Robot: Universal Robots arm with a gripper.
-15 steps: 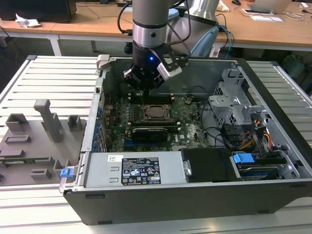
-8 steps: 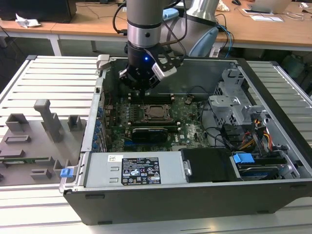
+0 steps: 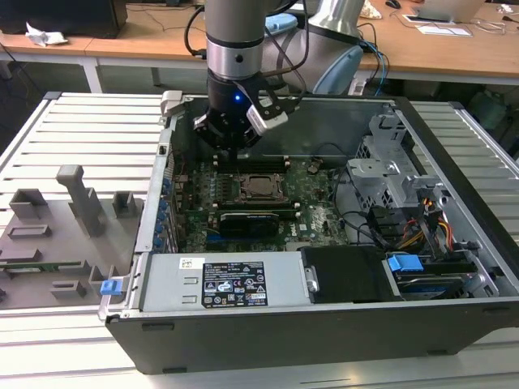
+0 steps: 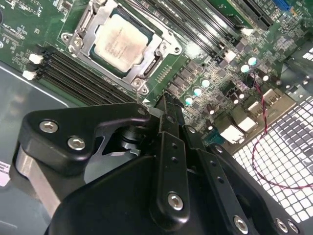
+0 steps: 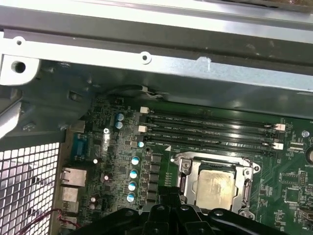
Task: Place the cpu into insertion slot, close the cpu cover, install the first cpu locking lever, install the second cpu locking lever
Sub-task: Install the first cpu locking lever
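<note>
- on the exterior view's left, a grey moulded fixture tray [image 3: 57, 235] lies on the slatted metal table [image 3: 97, 130], just beside the open black computer case [image 3: 324, 332], which takes up the middle and the exterior view's right of the table.
- inside the case, the green motherboard [image 3: 316, 219] lies flat on the case floor, with a black graphics card [image 3: 255, 219] across it towards the near wall.
- the small, flat, pale silvery-grey square cpu [image 3: 261, 186] [image 4: 120, 43] [image 5: 215, 188] already sits in its socket near the middle of the board, beside the row of black memory slots [image 5: 210, 129]; the first step looks done.
- the thin metal square frame of the cpu cover [image 4: 161, 49] [image 5: 247, 183] lies flat around the chip, its window showing the chip's top, so it seems closed.
- i cannot tell whether either locking lever is hooked; in my judgement that is what may remain.
- the black end effector [image 3: 231, 138] [image 4: 166, 110] hangs over the far part of the board, just behind the socket and near the case's back wall, touching nothing i can see; its fingers appear drawn together and hold nothing.
</note>
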